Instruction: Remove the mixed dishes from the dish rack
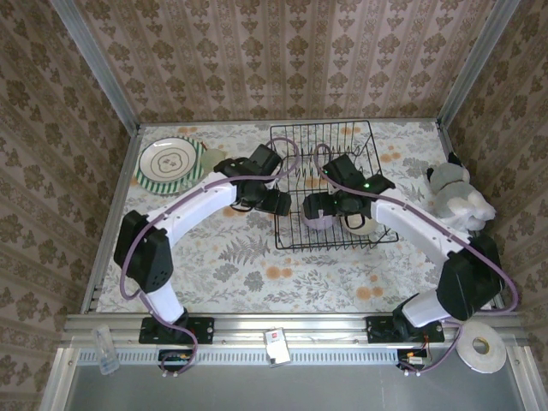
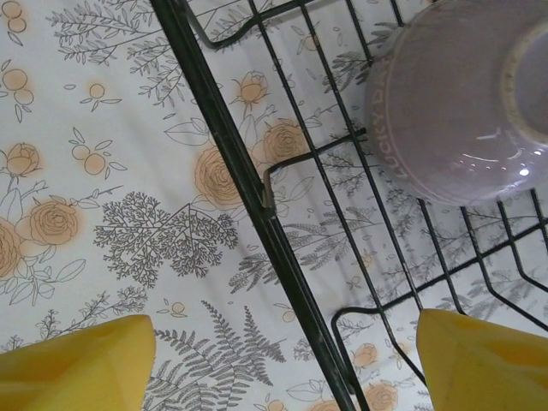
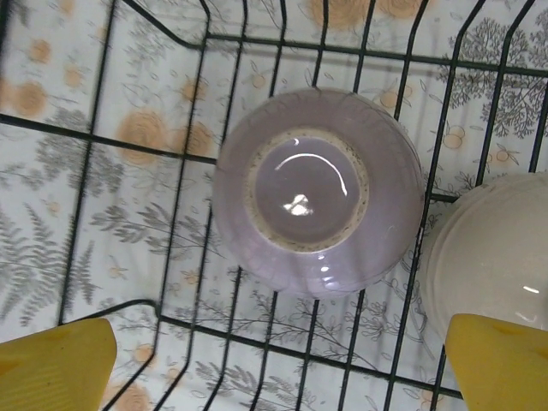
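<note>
The black wire dish rack (image 1: 321, 128) stands at the middle back of the table. A lilac bowl (image 3: 317, 193) lies upside down on its floor, and a cream bowl (image 3: 497, 257) sits just right of it. My right gripper (image 3: 278, 368) hovers open above the lilac bowl's near side and holds nothing. My left gripper (image 2: 282, 368) is open and empty, with its yellow fingers (image 2: 77, 364) straddling the rack's left rim (image 2: 231, 163). The lilac bowl (image 2: 454, 103) is off to its upper right. A plate with a green-striped rim (image 1: 169, 160) rests on the table at the back left.
A lumpy white-grey soft toy (image 1: 458, 195) sits right of the rack, near the right wall. A white tape roll (image 1: 479, 347) lies off the table's near right corner. A small clear bottle (image 1: 105, 349) stands at the near left rail. Patterned walls enclose the table.
</note>
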Robot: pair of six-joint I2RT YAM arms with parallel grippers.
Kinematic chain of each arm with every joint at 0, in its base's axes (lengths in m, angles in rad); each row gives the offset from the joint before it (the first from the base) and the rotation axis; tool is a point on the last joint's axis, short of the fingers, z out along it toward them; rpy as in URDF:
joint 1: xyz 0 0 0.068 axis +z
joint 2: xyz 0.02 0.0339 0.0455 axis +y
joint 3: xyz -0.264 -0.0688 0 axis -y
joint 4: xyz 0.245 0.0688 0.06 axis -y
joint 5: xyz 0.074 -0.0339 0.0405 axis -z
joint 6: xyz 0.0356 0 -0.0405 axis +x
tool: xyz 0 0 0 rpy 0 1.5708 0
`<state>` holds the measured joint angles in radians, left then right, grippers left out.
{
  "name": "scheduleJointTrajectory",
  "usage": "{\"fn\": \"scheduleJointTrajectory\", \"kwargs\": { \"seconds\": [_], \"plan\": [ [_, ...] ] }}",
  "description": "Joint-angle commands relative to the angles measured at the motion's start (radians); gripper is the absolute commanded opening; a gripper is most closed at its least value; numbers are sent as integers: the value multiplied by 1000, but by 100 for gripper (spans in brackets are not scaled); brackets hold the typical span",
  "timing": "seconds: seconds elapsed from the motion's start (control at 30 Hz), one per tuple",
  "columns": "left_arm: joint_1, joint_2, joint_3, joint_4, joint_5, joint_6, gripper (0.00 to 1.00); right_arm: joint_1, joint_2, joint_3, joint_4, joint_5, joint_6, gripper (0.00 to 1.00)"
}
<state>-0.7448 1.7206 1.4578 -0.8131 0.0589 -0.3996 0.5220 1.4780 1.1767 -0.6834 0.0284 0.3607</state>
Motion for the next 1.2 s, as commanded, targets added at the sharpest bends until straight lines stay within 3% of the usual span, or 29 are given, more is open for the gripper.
{"fn": "scheduleJointTrajectory", "kwargs": {
  "seconds": [0.0,0.17,0.5,0.67,1.17],
  "plan": [
    [-6,18,-10,9,-22,-41,73,7,47,49,-18,51,-42,100],
    [-8,34,-23,7,-28,-57,58,6,134,100,-25,68,-67,100],
    [-5,37,-53,-1,-39,-81,16,4,262,168,-41,113,-112,100],
    [-6,37,-59,-16,-40,-73,1,3,301,187,-45,116,-115,99],
    [10,-55,-138,-64,-80,-65,0,-38,340,209,-35,114,-109,88]
  ]
}}
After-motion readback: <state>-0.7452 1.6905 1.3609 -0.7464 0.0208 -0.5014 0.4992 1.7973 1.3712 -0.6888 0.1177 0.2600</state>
